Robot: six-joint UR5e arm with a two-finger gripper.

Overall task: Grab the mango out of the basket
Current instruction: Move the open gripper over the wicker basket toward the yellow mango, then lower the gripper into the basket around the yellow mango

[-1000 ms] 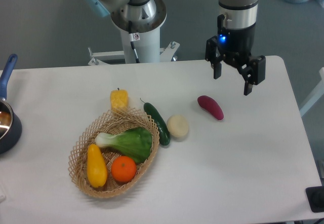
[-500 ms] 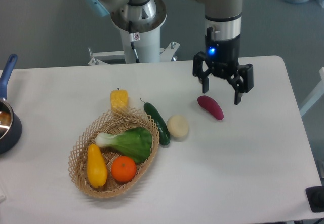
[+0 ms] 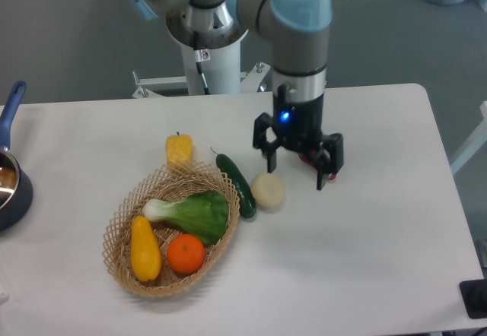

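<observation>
The glossy yellow-orange oval mango point(image 3: 145, 248), lying upright along the wicker basket point(image 3: 122, 216), is being seen lower left of the wide-open black gripper point(image 3: 297, 161).

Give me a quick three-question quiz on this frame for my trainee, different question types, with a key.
1. True or false: the gripper is holding the mango.
2. Which lies in the basket beside the mango? A) orange B) cucumber C) corn piece
3. Fill in: the gripper's fingers are ____.

Key:
1. False; it hangs empty over the table, right of the basket.
2. A, the orange.
3. Open.
</observation>
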